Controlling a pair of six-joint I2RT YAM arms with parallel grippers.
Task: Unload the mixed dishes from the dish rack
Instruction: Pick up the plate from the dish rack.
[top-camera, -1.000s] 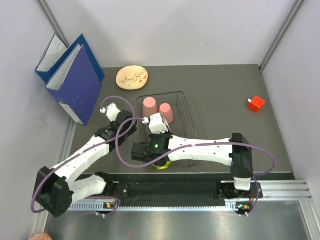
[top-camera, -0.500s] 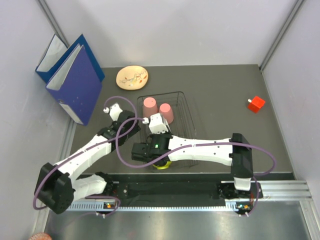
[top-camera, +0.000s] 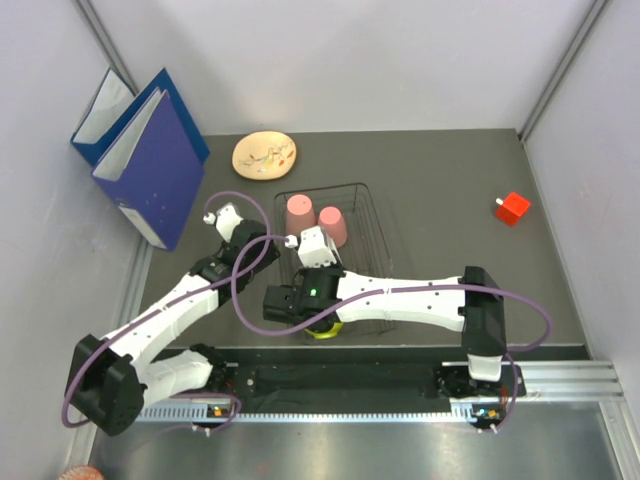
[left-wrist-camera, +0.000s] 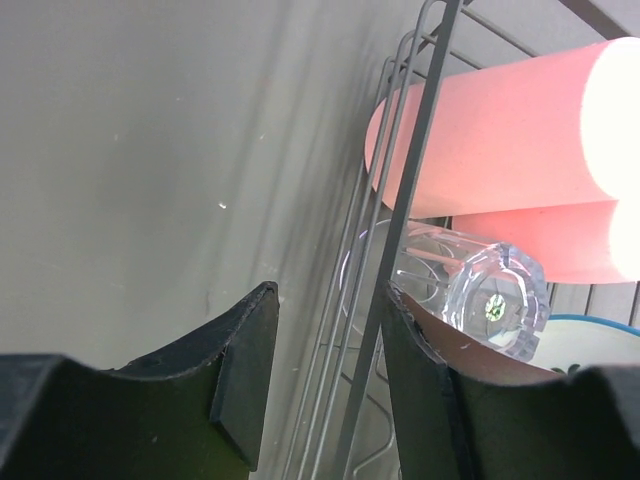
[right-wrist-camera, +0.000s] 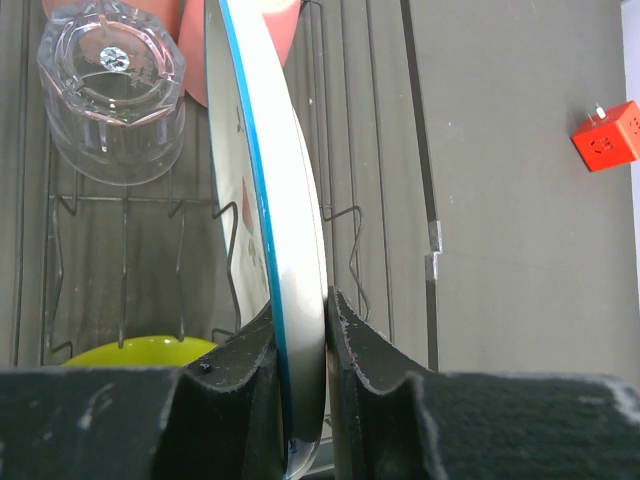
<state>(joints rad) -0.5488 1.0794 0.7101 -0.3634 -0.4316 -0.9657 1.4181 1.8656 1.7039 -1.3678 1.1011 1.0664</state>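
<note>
As we look down from the top view, the dark table (top-camera: 440, 180) carries the dish rack (top-camera: 375, 215) near its middle. A blue ring binder (top-camera: 150, 165) stands at the far left. The tan patterned plate (top-camera: 265, 155) lies flat on the table outside the rack, just beyond its far left corner.

Inside the rack we find the white plate (right-wrist-camera: 265, 180), blue-rimmed and standing on edge. The right gripper (right-wrist-camera: 300, 315) is closed on this plate's near rim, with one finger on each face. The lime-yellow bowl (right-wrist-camera: 135, 350) sits at the rack's near end, left of the held plate in the right wrist view. Two pink cups (top-camera: 299, 212) (top-camera: 333, 226) stand upside down at the far end.

The clear glass (right-wrist-camera: 110, 85) rests base-up on the wires, left of the plate and in front of the cups.

The left gripper (left-wrist-camera: 328, 300) is at the rack's left wall with its jaws moderately apart and nothing between them but a wall wire. That wire runs close to the inner finger. The glass lies just inside, beyond that finger.

A small red cube (top-camera: 512, 208) sits well apart at the right.
</note>
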